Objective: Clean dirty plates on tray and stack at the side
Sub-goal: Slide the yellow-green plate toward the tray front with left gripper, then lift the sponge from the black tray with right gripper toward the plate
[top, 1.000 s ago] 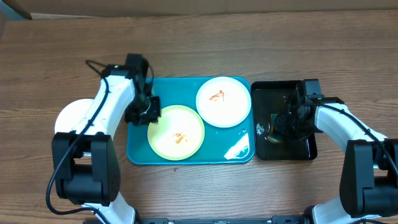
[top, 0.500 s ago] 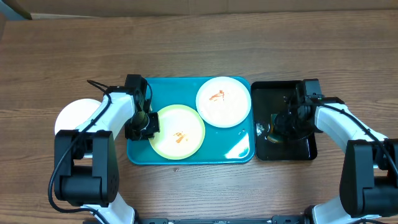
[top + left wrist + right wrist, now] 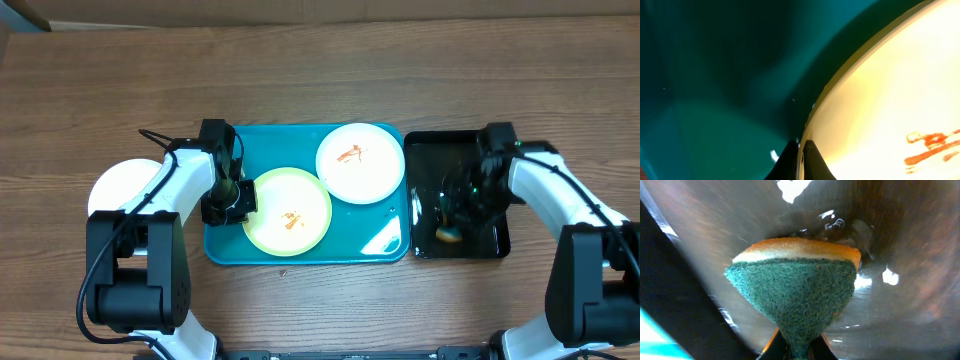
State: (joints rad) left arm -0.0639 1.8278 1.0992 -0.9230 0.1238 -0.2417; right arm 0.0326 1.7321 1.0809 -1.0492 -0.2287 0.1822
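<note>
A pale yellow-green plate [image 3: 287,211] with an orange smear lies on the turquoise tray [image 3: 225,245] at front left. My left gripper [image 3: 238,199] is shut on its left rim; in the left wrist view the fingers [image 3: 801,159] pinch the plate's edge [image 3: 880,100]. A white plate [image 3: 360,162] with an orange smear lies at the tray's back right. Another white plate [image 3: 112,188] lies on the table left of the tray. My right gripper [image 3: 462,212] is shut on a green and orange sponge [image 3: 795,290] over the black tray [image 3: 495,240].
The black tray holds wet, shiny liquid [image 3: 890,240]. Wet spots glint on the turquoise tray's front right corner [image 3: 385,235]. A cardboard edge [image 3: 300,10] runs along the back of the wooden table.
My left gripper slid forward and closed on the yellow-green plate's left rim. My right gripper with the sponge shifted slightly toward the front of the black tray.
</note>
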